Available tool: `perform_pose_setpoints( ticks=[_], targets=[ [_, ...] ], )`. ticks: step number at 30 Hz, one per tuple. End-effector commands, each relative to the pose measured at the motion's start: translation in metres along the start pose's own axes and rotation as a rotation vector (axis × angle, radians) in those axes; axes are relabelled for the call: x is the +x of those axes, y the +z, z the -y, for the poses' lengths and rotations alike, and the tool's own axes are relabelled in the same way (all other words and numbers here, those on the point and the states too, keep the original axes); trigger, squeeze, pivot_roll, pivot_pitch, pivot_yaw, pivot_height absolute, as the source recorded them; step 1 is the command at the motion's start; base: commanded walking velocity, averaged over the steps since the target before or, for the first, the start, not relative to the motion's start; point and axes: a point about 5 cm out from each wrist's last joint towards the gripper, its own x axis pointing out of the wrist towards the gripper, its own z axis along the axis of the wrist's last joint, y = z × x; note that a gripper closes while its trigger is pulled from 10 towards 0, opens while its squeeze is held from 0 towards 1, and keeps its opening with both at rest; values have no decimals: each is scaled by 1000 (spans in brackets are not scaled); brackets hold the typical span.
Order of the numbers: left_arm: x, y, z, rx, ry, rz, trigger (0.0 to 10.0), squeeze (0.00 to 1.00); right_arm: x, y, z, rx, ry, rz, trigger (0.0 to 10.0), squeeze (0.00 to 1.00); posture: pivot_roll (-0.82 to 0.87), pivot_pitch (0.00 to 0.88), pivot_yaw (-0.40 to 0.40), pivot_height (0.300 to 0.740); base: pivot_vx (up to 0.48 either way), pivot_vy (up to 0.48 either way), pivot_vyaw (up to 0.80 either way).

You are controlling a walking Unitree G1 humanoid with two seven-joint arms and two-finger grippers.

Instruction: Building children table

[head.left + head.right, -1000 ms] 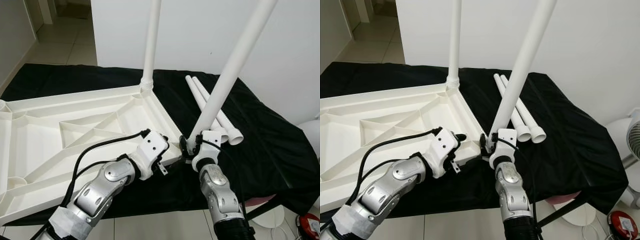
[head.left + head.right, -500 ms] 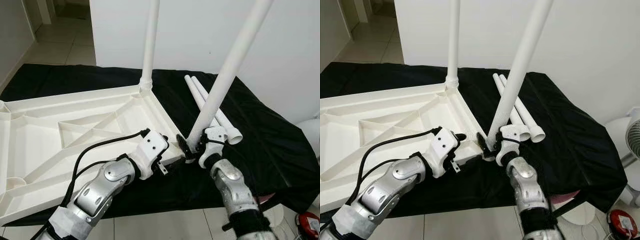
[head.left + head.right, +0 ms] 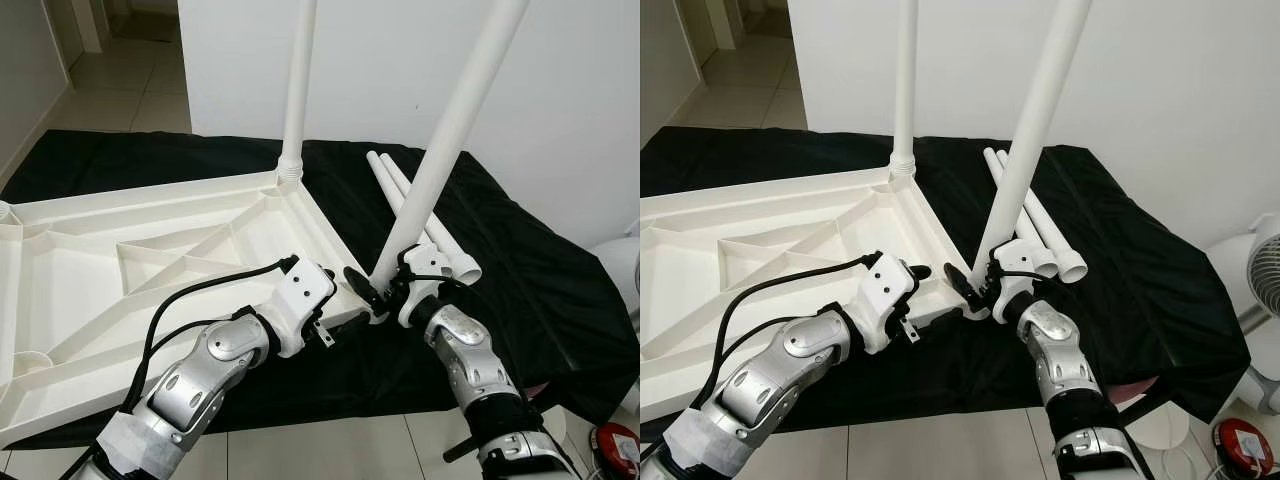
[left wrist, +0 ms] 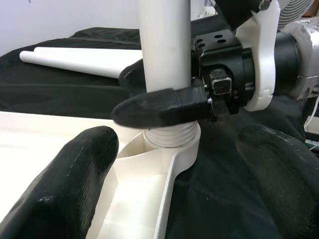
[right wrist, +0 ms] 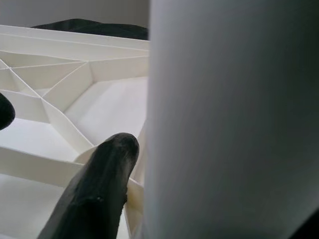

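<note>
The white tabletop lies upside down on a black cloth. One white leg stands upright in its far right corner. My right gripper is open around a second white leg, low on its shaft. That leg leans to the right, with its threaded end in the near right corner socket. My left gripper is open at that same corner, one finger over the tabletop's inside and the other over the cloth. Two spare legs lie side by side on the cloth behind.
The black cloth drops off at the near and right edges onto tiled floor. A white wall rises close behind. To the right stand a fan and a red object on the floor. A doorway opens at far left.
My right forearm has swung out to the right and its wrist has turned around the leg. That leg now leans a little less. The left arm has not moved.
</note>
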Motion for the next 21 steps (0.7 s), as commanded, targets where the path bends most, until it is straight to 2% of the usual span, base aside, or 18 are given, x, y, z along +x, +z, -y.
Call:
perform_pose_setpoints(
  ticks=[1, 10, 11, 12, 15, 17, 21],
  targets=[
    [0, 2, 4, 9, -91, -3, 10000, 0, 0, -8, -5, 14, 43, -33, 0, 0, 17, 0, -105, 740, 0, 0, 0],
    [1, 3, 4, 10, -88, -1, 10000, 0, -5, -16, -4, 43, 64, -55, 0, 0, 11, 0, -106, 740, 0, 0, 0],
    [1, 3, 4, 11, -89, 1, 10000, 0, -5, -18, -3, 47, 50, -62, 4000, 0, 11, 0, -106, 740, 0, 0, 0],
    [2, 3, 4, 12, -90, 1, 10000, 0, -5, -18, -2, 50, 24, -67, 10000, 0, 11, 0, -106, 740, 0, 0, 0],
    [2, 3, 4, 13, -92, 1, 10000, 0, -3, -18, -1, 84, -44, -61, 10000, 0, 12, 0, -105, 740, 0, 0, 0],
    [2, 3, 4, 13, -92, 1, 10000, 0, -3, -18, -1, 84, -44, -61, 10000, 0, 12, 0, -105, 740, 0, 0, 0],
    [2, 3, 6, 12, -97, 1, 10000, 0, -1, -21, 1, 80, -163, -96, 10000, 0, 11, 0, -104, 740, 0, 0, 0]
  ],
)
